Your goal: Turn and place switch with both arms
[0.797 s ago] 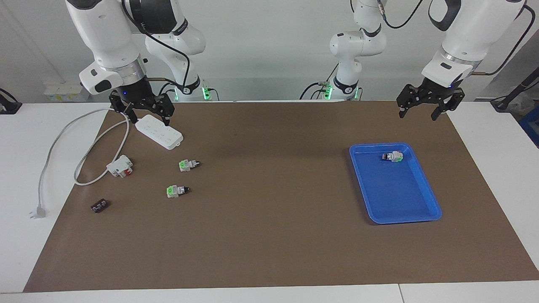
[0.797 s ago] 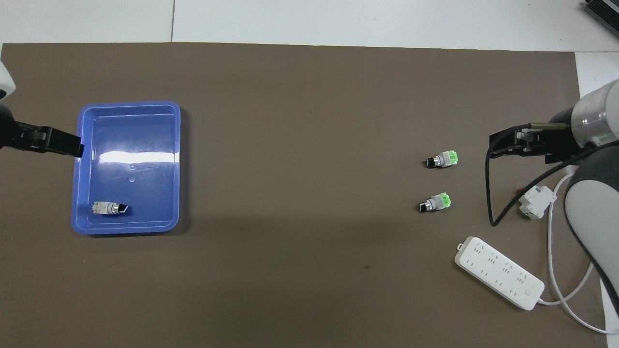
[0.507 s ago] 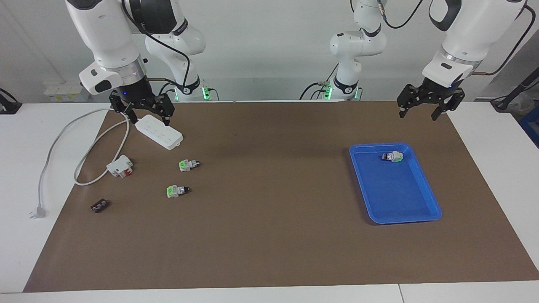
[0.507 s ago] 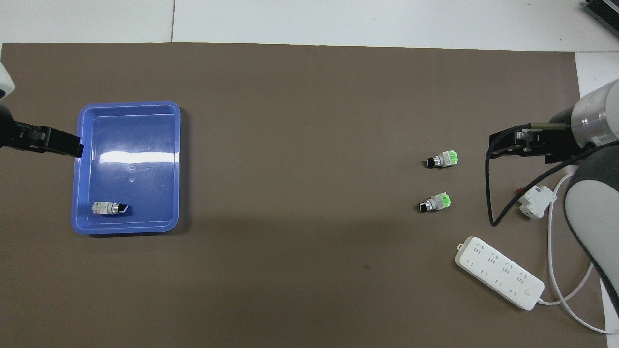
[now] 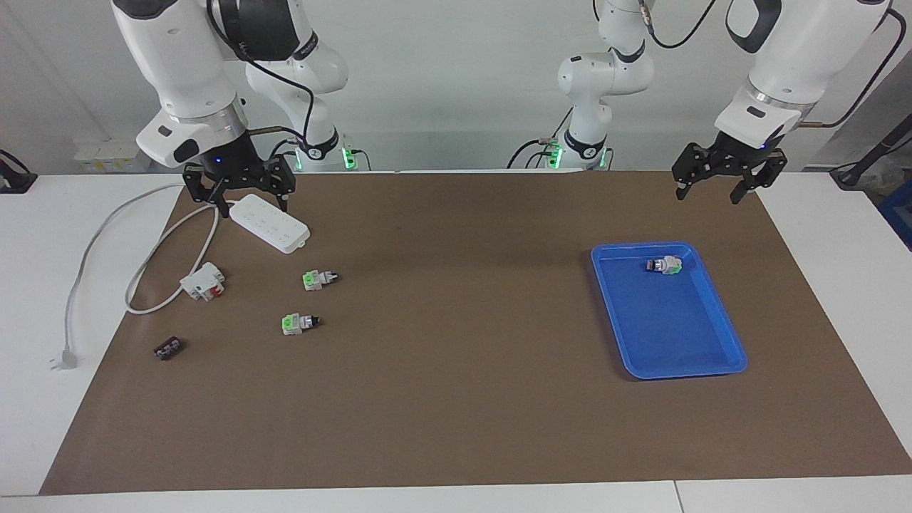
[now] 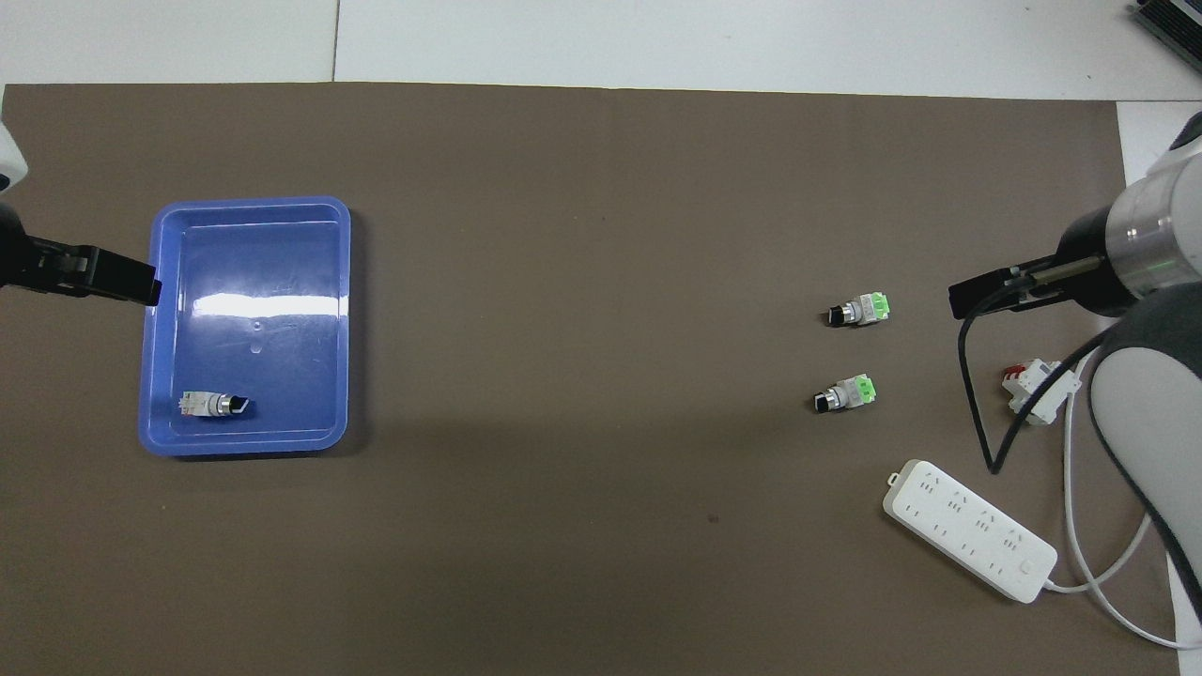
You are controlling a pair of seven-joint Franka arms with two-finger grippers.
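— Two switches lie loose on the brown mat at the right arm's end of the table: the nearer switch (image 5: 318, 278), closer to the robots, and the farther switch (image 5: 300, 323) beside it. A third switch (image 5: 664, 265) already lies in the blue tray (image 5: 712, 360), at the tray's end closest to the robots.

— And the grippers?

— The right gripper (image 5: 240, 187) hangs over the mat near the loose switches, fingers spread wide, holding nothing. The left gripper (image 5: 729, 172) waits over the mat at the left arm's end, also wide open and empty.

— What could go wrong from here?

— I judge the power strip and its white cable (image 5: 153, 246) the main hazard: a descent that strays could clip the strip or drag the cable. The white-and-red block (image 5: 203, 281) sits close by too. The switches are small, so an off-centre pinch might roll one away, and a loose handover between arms could drop it.

— Which way do they point?

— Both loose ones lie flat, long axis running roughly along the table's length: green block toward the right arm's end, black knob toward the tray. The one in the tray lies along the same line, knob toward the table's middle.
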